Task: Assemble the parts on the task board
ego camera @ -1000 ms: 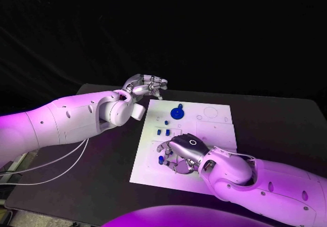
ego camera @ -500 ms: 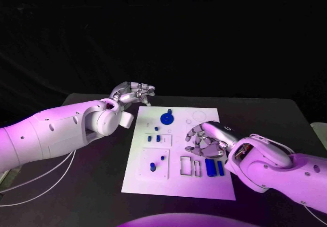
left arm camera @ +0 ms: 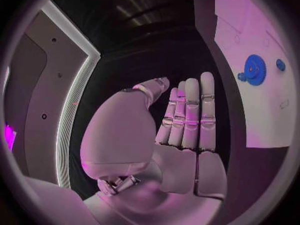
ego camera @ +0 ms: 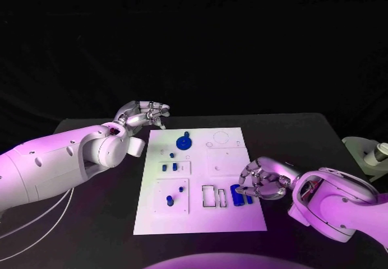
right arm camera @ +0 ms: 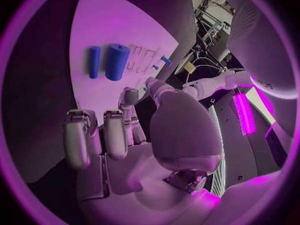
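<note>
The white task board lies in the middle of the black table. On it are a blue gear, small blue pegs, a blue piece in a near-left recess and two blue blocks near the right edge. My right hand hovers at the board's right edge just beside the blocks, fingers curled in and holding nothing. The right wrist view shows the blocks lying free beyond the fingers. My left hand stays off the board's far left corner, fingers stretched out side by side, empty, with the gear to its side.
A white device stands at the table's right edge. White cables hang along my left arm. Bare black table surrounds the board.
The camera has shifted. My right hand has crossed the board from its near-left part to the right edge, uncovering the two blue blocks. The left hand stays by the far left corner.
</note>
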Action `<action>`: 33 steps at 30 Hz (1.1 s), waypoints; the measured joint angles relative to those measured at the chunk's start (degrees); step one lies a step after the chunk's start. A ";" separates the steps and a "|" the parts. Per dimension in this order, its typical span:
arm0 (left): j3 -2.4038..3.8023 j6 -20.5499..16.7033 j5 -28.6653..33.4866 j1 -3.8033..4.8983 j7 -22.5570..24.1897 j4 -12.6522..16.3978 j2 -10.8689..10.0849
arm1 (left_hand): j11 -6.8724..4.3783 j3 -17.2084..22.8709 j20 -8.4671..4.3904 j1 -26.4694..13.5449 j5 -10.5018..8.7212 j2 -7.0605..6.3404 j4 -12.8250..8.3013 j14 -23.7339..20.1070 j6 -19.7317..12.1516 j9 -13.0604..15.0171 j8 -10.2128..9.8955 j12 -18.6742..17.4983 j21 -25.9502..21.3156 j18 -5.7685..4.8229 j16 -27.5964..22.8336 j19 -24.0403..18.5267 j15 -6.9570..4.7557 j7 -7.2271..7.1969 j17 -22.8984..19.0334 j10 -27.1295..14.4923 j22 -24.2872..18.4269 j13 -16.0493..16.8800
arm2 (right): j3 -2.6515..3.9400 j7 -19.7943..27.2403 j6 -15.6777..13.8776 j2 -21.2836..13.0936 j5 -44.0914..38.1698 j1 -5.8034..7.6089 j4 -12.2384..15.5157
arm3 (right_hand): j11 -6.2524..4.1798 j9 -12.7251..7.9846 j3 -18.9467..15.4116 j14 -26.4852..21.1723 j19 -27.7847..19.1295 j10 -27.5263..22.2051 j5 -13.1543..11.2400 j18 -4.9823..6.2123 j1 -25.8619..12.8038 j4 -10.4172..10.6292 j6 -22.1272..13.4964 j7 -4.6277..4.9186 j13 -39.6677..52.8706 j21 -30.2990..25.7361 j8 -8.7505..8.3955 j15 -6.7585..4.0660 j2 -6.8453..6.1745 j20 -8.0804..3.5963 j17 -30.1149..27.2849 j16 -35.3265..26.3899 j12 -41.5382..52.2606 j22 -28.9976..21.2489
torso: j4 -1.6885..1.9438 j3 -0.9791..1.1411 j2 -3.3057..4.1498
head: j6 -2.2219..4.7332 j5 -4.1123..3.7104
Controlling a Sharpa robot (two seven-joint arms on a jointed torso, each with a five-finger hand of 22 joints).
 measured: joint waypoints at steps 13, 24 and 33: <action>-0.08 0.40 -0.04 -0.07 -0.08 0.20 -0.42 | 0.00 0.00 0.00 0.00 0.00 0.00 0.00 0.00 0.00 0.00 0.00 0.00 0.00 0.00 0.00 0.00 0.00 0.00 -0.05 0.00 0.00 0.00 | -0.26 -7.10 -0.86 2.10 -9.11 -1.96 -1.03 | -0.21 0.92 -3.48 0.00 0.00 -0.20 6.84 0.00 -3.62 1.37 -0.30 -0.30 2.37 0.57 0.94 0.01 -0.15 -0.41 0.13 0.23 0.52 0.00 | -0.03 -0.07 -0.02 | -0.56 -0.15; -0.08 0.66 -0.06 -0.08 -0.09 0.40 -0.71 | 0.00 0.00 0.00 0.00 0.00 0.00 0.00 0.00 0.00 0.01 0.00 0.00 0.00 -0.01 0.00 0.00 0.00 0.00 -0.04 0.00 0.01 0.05 | -0.27 -10.63 -0.36 4.38 -13.44 -3.43 -2.40 | -0.21 1.22 -5.06 -0.01 0.00 -0.21 5.51 0.00 -4.38 1.38 -0.30 -0.30 2.81 0.56 1.17 0.01 0.16 -0.40 0.20 0.22 0.52 0.04 | -0.09 0.00 -0.01 | -0.96 0.17; -0.09 0.86 -0.06 -0.09 -0.13 0.45 -0.85 | 0.00 0.00 0.00 0.00 0.00 0.00 0.00 0.00 0.00 0.01 0.00 0.00 0.00 0.00 0.00 0.00 0.00 0.00 -0.04 0.00 0.01 0.04 | -0.23 -12.13 0.44 6.01 -15.64 -4.35 -3.39 | -0.21 1.22 -5.10 -0.01 0.00 -0.20 5.50 0.01 -4.38 1.35 -0.30 -0.30 2.95 0.78 1.19 0.01 0.16 -0.40 0.27 0.44 0.52 0.04 | -0.10 0.00 -0.02 | -1.04 0.41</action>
